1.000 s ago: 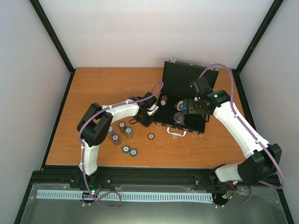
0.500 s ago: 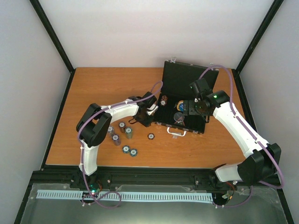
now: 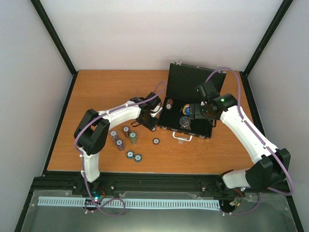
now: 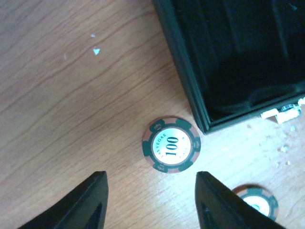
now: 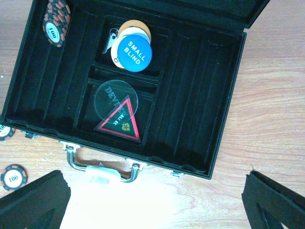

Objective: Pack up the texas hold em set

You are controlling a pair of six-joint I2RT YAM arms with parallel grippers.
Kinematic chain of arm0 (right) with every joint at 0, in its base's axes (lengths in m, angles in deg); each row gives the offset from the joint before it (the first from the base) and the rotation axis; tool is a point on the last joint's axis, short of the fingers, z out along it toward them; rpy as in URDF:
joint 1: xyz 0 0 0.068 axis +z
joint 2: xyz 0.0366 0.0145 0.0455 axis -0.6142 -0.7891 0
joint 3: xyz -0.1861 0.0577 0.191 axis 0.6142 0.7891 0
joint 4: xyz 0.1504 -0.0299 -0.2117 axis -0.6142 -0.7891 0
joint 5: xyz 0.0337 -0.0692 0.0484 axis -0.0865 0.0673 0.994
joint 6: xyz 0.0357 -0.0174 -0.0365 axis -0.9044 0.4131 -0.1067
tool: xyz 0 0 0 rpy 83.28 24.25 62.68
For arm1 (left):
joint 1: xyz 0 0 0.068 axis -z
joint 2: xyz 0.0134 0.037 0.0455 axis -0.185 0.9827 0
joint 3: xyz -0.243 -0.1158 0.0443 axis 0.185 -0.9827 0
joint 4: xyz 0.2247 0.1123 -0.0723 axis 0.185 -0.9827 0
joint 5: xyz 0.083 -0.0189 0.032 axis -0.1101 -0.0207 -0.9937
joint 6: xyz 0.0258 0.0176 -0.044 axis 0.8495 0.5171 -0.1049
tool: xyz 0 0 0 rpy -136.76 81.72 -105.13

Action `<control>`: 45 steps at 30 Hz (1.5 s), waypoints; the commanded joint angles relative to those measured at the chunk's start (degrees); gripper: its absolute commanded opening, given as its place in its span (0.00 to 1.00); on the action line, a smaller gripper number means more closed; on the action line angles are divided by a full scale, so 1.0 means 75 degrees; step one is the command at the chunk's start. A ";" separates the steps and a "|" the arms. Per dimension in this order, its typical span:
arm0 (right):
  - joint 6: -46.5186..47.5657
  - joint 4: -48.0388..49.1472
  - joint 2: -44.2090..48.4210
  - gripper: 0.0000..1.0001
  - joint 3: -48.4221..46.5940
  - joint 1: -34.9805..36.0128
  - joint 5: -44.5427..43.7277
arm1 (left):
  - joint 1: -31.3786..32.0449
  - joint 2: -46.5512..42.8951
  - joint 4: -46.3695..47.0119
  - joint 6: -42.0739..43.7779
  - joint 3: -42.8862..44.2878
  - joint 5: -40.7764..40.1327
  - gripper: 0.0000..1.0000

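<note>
Left end effector [image 4: 149,183], spread and empty, hovers by a 100 chip [image 4: 171,144] lying on the worktop [image 4: 71,95] just beside the open black case [image 5: 200,95]. Right end effector [image 5: 155,183], spread wide, hangs above the case.

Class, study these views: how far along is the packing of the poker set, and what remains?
Done: one chip stack, the blue disc and triangular token lie in the open case. In hand: nothing; the left gripper hangs open over a loose chip. Left: several stacks on the table, then shutting the case.
</note>
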 commanded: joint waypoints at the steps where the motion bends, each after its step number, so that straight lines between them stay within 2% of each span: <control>1: 0.0022 0.0101 0.0208 1.00 0.0077 -0.0065 0.0005 | 0.0046 -0.0298 -0.0219 -0.0003 0.0270 0.0245 0.62; 3: 0.0024 0.0112 0.0204 1.00 0.0086 -0.0064 0.0022 | 0.0047 -0.0233 -0.0318 0.0057 0.0331 0.0286 0.69; 6: 0.0005 0.0108 0.0203 1.00 0.0104 -0.0065 0.0058 | 0.0045 -0.0047 -0.0467 0.0113 0.0470 0.0333 0.71; 30: 0.0098 0.0154 0.0139 1.00 0.0142 -0.0098 0.0094 | 0.0047 0.1172 -0.0503 0.0373 0.0736 0.0893 0.63; 41: 0.0037 0.0216 0.0167 1.00 0.0281 -0.0123 0.0154 | 0.0047 0.1473 -0.0581 0.0502 0.0685 0.0904 0.51; 45: 0.0029 0.0213 0.0188 1.00 0.0297 -0.0134 0.0158 | 0.0046 0.1474 -0.0581 0.0499 0.0603 0.0909 0.38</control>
